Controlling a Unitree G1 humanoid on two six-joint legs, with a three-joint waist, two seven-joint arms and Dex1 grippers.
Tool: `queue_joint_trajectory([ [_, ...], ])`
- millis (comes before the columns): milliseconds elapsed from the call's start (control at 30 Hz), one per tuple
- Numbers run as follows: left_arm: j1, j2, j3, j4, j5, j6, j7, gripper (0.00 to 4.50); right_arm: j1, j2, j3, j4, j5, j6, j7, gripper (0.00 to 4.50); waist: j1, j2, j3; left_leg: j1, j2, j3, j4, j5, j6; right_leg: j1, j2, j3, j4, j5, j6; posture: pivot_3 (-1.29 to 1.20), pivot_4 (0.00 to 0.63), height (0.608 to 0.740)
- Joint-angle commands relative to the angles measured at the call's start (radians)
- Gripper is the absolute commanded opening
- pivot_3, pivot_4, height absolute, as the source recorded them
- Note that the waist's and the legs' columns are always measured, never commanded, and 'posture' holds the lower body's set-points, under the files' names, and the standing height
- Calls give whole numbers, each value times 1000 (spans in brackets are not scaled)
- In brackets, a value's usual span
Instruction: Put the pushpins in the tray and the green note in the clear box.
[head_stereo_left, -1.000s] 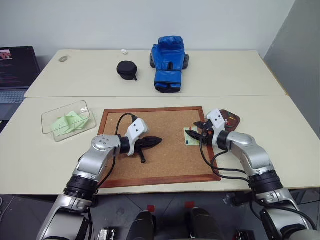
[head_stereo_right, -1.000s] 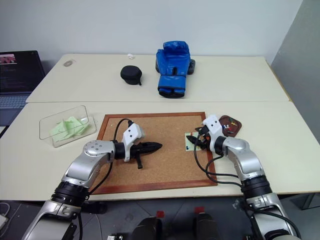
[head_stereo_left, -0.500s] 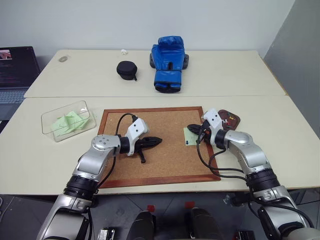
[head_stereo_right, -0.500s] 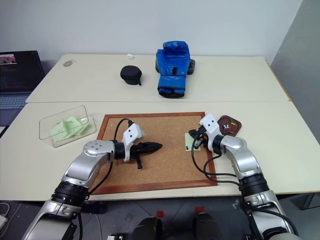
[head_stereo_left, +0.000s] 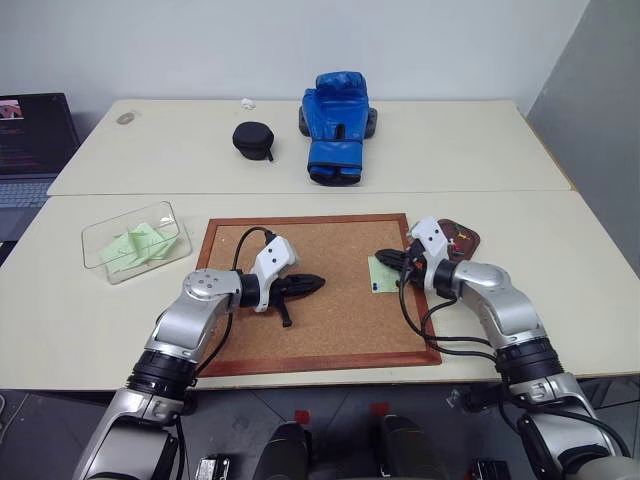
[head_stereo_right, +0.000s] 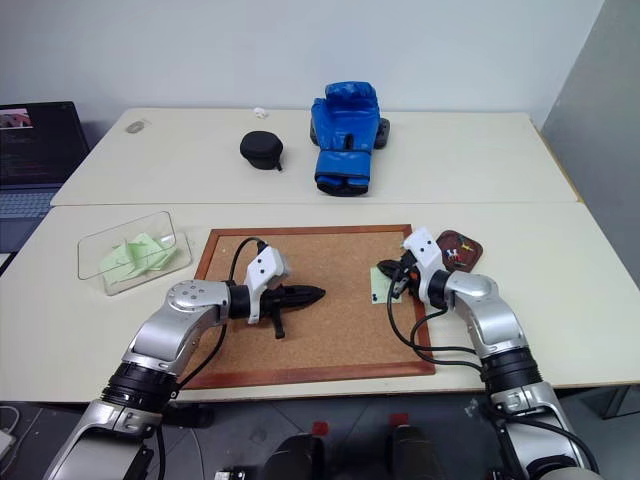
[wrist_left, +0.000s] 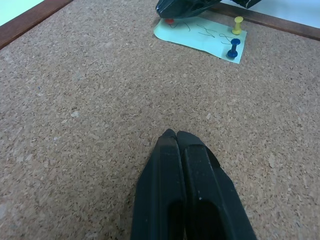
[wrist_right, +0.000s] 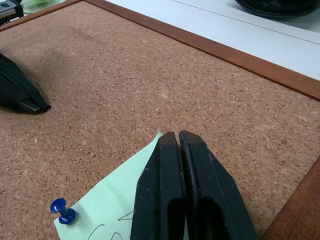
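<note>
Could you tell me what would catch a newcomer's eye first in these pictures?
Probably the cork board at the near edge of the table, where the right pincer, shut, sits on the green note pinned by blue, yellow and red pushpins. The left pincer, also shut, rests mid-board. Beyond, a bright blue boxing glove stands out on the far table, and the clear box of green slips lies to the left.

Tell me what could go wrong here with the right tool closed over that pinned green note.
The right tool is shut at the corner of the green note by a red pin; it may have missed the head. A yellow pin and blue pin hold the note, so tugging could tear it.
</note>
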Motion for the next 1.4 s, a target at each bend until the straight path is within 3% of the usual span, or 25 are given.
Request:
queue_joint_trajectory([
  [33, -11, 0, -13, -16, 16, 21, 9, 0, -21, -10, -27, -66, 23, -33, 23, 14, 0, 0, 0, 0, 0, 0, 0, 0, 0, 0, 0, 0, 0, 0, 0, 0, 150, 740],
  [733, -29, 9, -27, 3, 50, 31, 5, 0, 46, -54, 30, -111, -53, -141, 44, 14, 0, 0, 0, 1, 0, 0, 0, 0, 0, 1, 0, 0, 0, 0, 0, 0, 150, 740],
  [1400, -47, 6, -23, 14, 54, 28, 0, 0, 44, -53, 59, 16, -231, -529, -53, 14, 0, 0, 0, 1, 0, 0, 1, 0, 0, 1, 0, 0, 1, 0, 0, 0, 150, 740],
])
